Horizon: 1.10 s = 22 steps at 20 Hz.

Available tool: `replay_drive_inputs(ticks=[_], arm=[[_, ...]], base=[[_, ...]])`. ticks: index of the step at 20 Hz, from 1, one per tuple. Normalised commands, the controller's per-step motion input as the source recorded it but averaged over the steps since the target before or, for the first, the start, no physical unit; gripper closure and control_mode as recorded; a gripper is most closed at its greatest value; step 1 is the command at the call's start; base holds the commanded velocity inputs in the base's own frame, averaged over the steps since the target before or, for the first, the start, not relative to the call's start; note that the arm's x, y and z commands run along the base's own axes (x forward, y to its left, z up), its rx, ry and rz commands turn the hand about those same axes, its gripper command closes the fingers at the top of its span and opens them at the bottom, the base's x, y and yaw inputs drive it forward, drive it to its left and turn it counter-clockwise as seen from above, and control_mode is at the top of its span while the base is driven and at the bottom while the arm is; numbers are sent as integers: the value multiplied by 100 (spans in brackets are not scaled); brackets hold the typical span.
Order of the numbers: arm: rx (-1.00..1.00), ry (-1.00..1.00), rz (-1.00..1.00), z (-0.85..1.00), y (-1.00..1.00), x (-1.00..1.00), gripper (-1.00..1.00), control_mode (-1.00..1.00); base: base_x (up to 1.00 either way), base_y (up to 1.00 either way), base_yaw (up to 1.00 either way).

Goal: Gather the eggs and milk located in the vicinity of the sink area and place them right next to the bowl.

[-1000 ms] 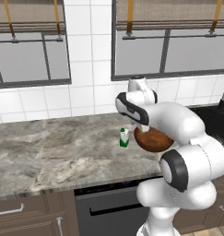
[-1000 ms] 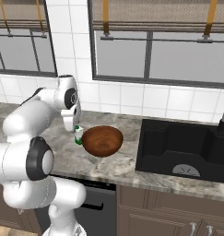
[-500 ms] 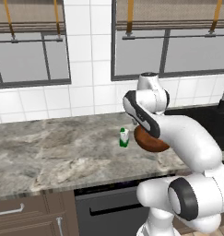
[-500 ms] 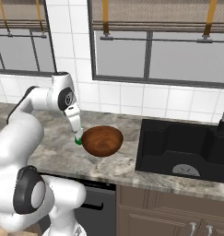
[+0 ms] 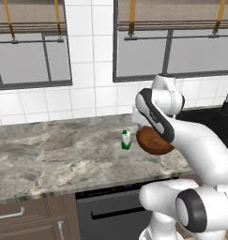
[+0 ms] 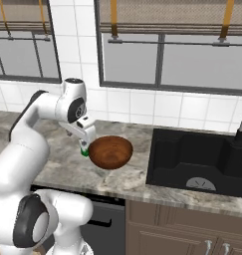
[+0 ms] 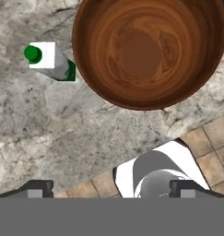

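The milk (image 5: 126,139), a small white carton with a green base, stands upright on the marble counter just left of the bowl (image 5: 153,142). From above, the green-capped milk (image 7: 49,60) sits close to the rim of the wide brown wooden bowl (image 7: 148,50), which holds nothing. My gripper (image 7: 113,191) is open, its fingertips (image 7: 37,189) far apart, with nothing between them. From the right, my gripper (image 6: 86,141) hangs above the milk (image 6: 84,152), beside the bowl (image 6: 111,152). The egg is out of view.
The black sink (image 6: 202,159) with its grey round drain (image 6: 201,184) lies right of the bowl, and the faucet (image 6: 241,130) stands at its far corner. The counter's front edge (image 6: 117,191) runs close below the bowl. Tiled wall and windows stand behind.
My arm has swung its elbow over to the right, and the hand has risen slightly above the carton. The milk and the bowl have stayed where they were.
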Motion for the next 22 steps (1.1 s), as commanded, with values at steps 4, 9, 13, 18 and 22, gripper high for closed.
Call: replay_drive_inputs(ticks=[4,9,13,18,22], arm=[[0,-10,23,0,0,-24,-100,-100],[0,-30,9,-2,0,-29,-100,-100],[0,-27,1,8,0,-50,-100,-100],[0,-1,0,9,0,-2,-100,-100],[0,0,0,0,0,0,-100,-100]], base=[[0,0,0],[0,0,0],[0,0,0],[0,0,0],[0,0,0]])
